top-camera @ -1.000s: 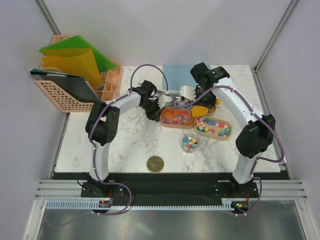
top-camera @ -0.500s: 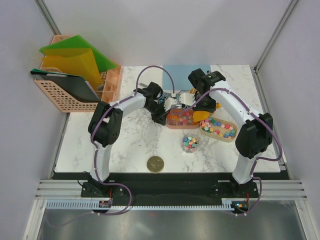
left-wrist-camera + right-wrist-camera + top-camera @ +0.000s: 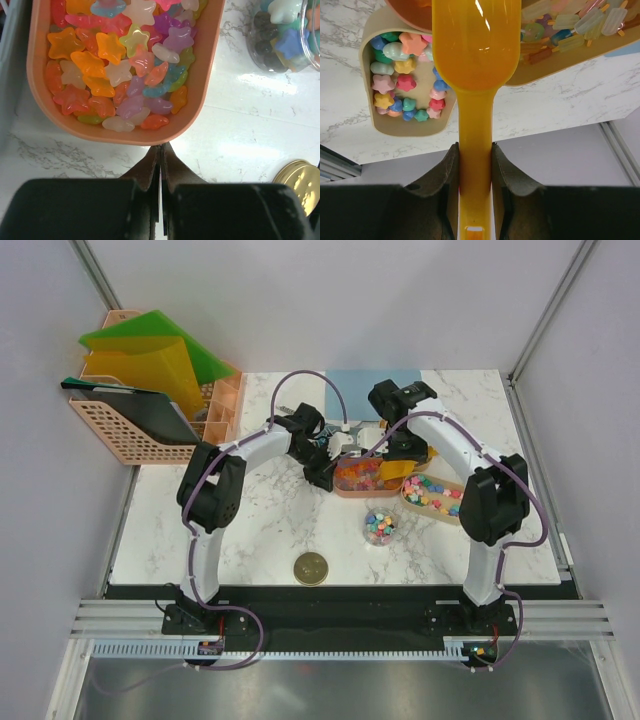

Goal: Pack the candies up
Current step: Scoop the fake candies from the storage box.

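Orange-red star candies fill an orange tray. My left gripper is shut and empty, its tips against that tray's near rim. Pastel star candies lie in a beige tray to the right. My right gripper is shut on the handle of the orange scoop, whose bowl hangs over the trays; the scoop's inside is hidden. A small clear jar holding mixed candies stands in front of the trays.
A round gold lid lies near the front edge. A peach basket with coloured folders stands at the back left. A blue sheet lies at the back. Another beige tray of stick-shaped sweets shows in the right wrist view.
My left gripper moved right to the orange tray's end, and the tray shifted slightly right. My right gripper carried the scoop lower over the trays.
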